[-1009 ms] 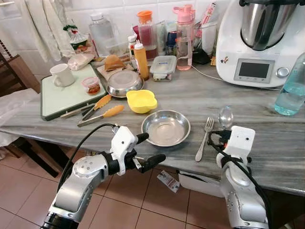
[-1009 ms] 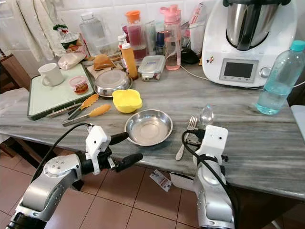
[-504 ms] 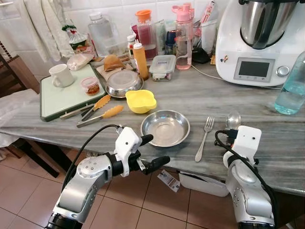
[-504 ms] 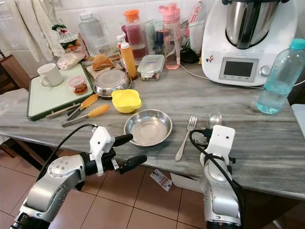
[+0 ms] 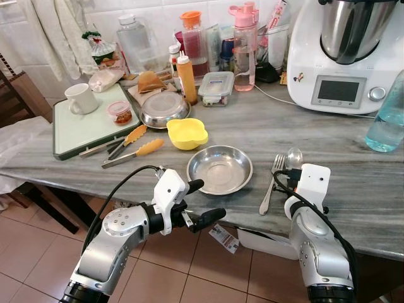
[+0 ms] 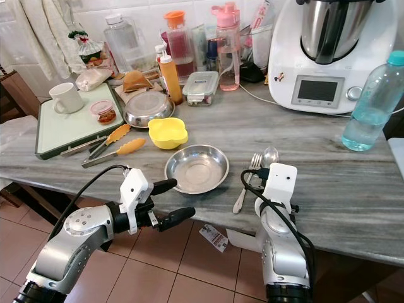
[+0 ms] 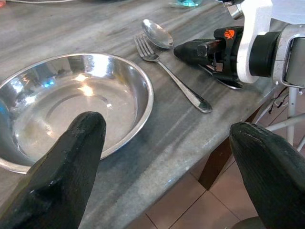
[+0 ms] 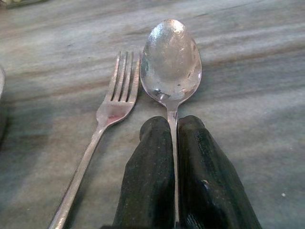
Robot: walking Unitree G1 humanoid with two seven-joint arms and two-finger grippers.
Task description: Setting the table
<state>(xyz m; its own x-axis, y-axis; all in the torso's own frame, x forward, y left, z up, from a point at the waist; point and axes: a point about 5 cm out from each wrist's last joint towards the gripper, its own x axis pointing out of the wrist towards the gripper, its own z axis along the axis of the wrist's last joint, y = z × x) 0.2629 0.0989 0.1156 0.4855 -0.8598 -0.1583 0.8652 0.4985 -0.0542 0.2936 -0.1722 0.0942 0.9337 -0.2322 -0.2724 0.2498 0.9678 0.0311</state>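
Right wrist: end effector [image 8: 174,143] pinches shiny spoon [image 8: 170,62].

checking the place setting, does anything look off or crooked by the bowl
Nothing is spilled or damaged. The fork lies right of the steel bowl, slightly slanted. The spoon beside it is not set down yet: the right gripper is shut on its handle.

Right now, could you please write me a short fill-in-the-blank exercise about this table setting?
1. The right gripper is shut on the handle of the ____.
2. The fork lies between the spoon and the steel ____.
3. The left gripper hovers with its fingers ____.
4. The small bowl behind the steel one is coloured ____.

Missing words: spoon; bowl; open; yellow
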